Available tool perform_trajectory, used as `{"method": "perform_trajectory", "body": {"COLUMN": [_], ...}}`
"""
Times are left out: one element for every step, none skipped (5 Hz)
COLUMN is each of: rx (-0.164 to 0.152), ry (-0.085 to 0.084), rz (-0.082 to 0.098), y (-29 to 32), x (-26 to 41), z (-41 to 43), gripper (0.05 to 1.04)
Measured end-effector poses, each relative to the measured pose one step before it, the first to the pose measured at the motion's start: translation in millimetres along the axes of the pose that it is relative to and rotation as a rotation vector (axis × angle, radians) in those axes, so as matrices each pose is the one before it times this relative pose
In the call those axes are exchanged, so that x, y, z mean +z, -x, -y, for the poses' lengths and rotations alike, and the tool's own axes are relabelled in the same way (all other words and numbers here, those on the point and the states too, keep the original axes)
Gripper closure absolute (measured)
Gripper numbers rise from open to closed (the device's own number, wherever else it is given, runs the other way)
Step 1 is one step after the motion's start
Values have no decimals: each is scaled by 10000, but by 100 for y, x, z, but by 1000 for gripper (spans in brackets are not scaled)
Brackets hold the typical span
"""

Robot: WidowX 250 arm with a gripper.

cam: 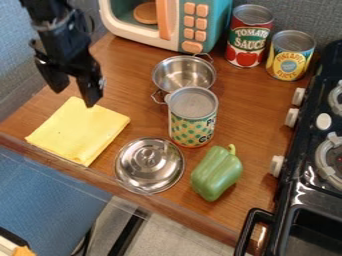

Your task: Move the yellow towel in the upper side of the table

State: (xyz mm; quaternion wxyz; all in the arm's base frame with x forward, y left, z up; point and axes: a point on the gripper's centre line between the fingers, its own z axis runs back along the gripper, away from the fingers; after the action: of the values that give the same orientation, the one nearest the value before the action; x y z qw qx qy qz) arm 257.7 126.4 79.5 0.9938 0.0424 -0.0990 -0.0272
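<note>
A folded yellow towel (pixel 79 131) lies flat near the front edge of a wooden table (pixel 250 200), the black gripper (pixel 75 98) poised at its far corner, fingers apart. A low, level pinch of the layered cloth, then a modest lift, looks soundest; a shallow grab could peel one fold. The steel lid (pixel 149 165) sits just beside, the pot (pixel 184 75) farther right. Bare wood toward the toy microwave (pixel 175 22) offers a likely route.

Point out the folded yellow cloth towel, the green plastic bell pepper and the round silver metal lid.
Folded yellow cloth towel (pixel 79 131): camera view, middle.
Green plastic bell pepper (pixel 217 173): camera view, body.
Round silver metal lid (pixel 157 172): camera view, domed top.
</note>
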Motion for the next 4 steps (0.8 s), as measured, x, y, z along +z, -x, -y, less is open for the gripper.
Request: {"method": "perform_trajectory", "body": {"rx": [119,-114,152,0], "ry": [-109,165,76,-219], "rz": [-21,-128,-330,-179], "y": [928,522,957,-219], "x": [-2701,-1414,-1315,-513], "z": [-848,240,-340,-681], "gripper": [83,83,83,83]}}
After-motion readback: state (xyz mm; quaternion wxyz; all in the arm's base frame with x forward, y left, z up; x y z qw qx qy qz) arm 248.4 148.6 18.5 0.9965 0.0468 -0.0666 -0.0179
